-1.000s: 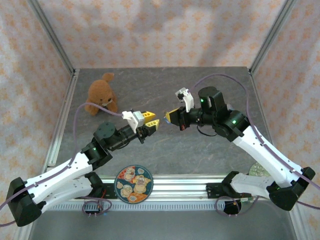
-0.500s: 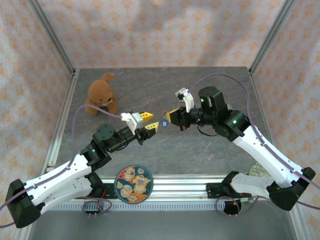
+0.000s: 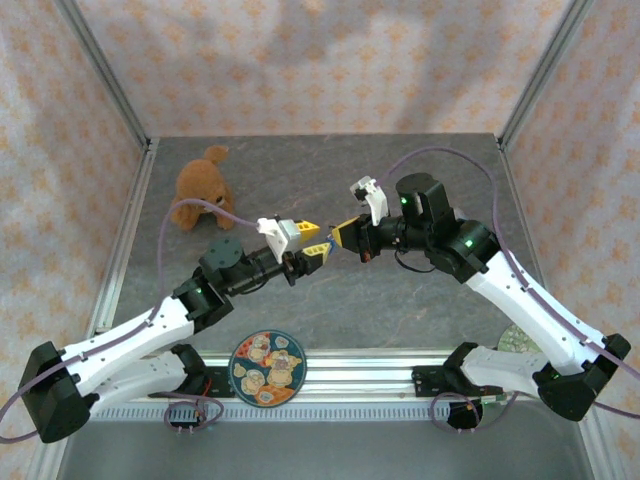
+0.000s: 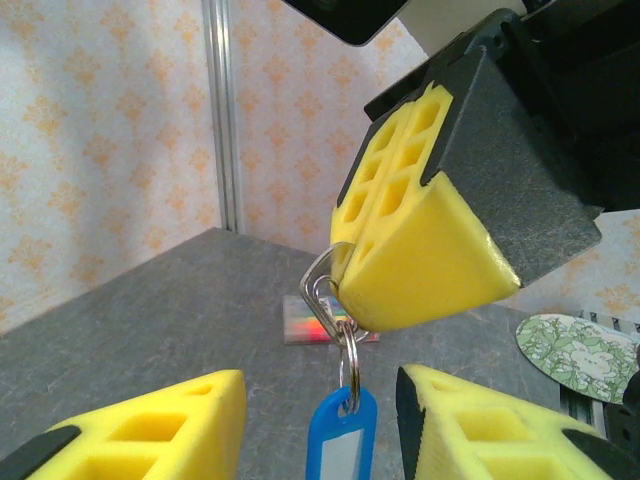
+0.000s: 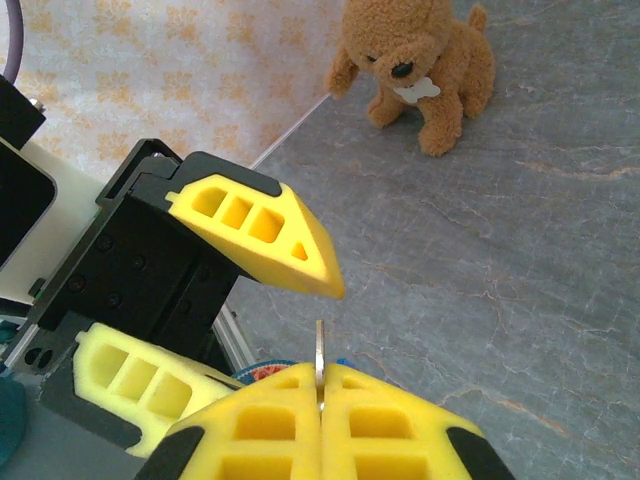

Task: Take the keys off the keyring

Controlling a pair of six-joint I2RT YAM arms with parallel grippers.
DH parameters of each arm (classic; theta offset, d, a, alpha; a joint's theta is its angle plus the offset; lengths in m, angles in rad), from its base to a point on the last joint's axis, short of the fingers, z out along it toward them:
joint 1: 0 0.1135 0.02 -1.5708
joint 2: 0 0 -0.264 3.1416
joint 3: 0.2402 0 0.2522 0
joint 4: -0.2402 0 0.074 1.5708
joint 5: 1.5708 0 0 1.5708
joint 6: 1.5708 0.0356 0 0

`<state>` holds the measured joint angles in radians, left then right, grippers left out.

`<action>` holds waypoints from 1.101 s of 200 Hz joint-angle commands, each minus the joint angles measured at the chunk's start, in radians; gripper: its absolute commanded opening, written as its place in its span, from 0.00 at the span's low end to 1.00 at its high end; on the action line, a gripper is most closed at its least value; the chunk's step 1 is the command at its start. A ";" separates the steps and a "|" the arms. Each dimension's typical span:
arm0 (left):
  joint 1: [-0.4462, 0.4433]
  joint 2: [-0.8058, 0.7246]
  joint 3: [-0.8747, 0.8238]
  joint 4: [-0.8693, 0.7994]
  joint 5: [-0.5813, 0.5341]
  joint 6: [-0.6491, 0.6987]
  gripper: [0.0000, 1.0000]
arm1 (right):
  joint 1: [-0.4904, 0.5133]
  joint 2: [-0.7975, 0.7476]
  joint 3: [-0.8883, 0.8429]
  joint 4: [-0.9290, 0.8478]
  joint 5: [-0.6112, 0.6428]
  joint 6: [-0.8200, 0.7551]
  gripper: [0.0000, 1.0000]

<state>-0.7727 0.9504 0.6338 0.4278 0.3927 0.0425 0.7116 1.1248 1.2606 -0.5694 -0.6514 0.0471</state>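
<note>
Looking at the top view, you have both grippers meeting tip to tip over the middle of the table (image 3: 420, 170). Your right gripper (image 3: 338, 236) has its jaws pressed together on the keyring (image 4: 324, 291). In the left wrist view the silver ring pokes out from under its yellow fingers (image 4: 420, 250), left of frame centre, and a blue tag (image 4: 343, 450) hangs from a smaller loop at the bottom edge. Your left gripper (image 3: 320, 240) has its jaws apart, one finger on either side of that tag and clear of it. In the right wrist view a thin metal edge (image 5: 319, 362) stands up from the closed fingers; you cannot tell whether it is key or ring. The teddy (image 3: 203, 188) sits upper left and the plate (image 3: 268, 368) is at the bottom.
</note>
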 commanded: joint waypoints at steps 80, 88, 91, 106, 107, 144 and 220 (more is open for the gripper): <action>-0.011 0.041 0.080 0.011 0.044 0.023 0.05 | 0.000 -0.019 0.019 0.006 0.002 0.000 0.00; -0.010 0.038 0.079 0.012 0.046 0.025 0.00 | 0.000 -0.021 0.020 0.007 0.005 0.001 0.00; -0.011 0.038 0.079 0.012 0.047 0.026 0.00 | 0.000 -0.022 0.020 0.007 0.008 0.003 0.00; -0.011 0.029 0.075 0.012 0.042 0.026 0.00 | -0.001 -0.023 0.018 0.006 0.020 0.010 0.00; -0.011 0.028 0.075 0.012 0.042 0.027 0.00 | -0.001 -0.022 0.018 0.006 0.021 0.010 0.00; -0.012 -0.024 0.044 0.038 0.015 0.033 0.00 | -0.021 -0.033 -0.009 0.033 0.023 0.045 0.00; -0.012 -0.081 0.003 0.027 0.015 0.007 0.00 | -0.035 -0.035 -0.004 0.058 -0.002 0.060 0.00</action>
<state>-0.7792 0.8921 0.6655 0.4328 0.4187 0.0566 0.6796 1.1114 1.2453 -0.5373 -0.6476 0.1051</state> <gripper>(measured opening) 0.052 0.047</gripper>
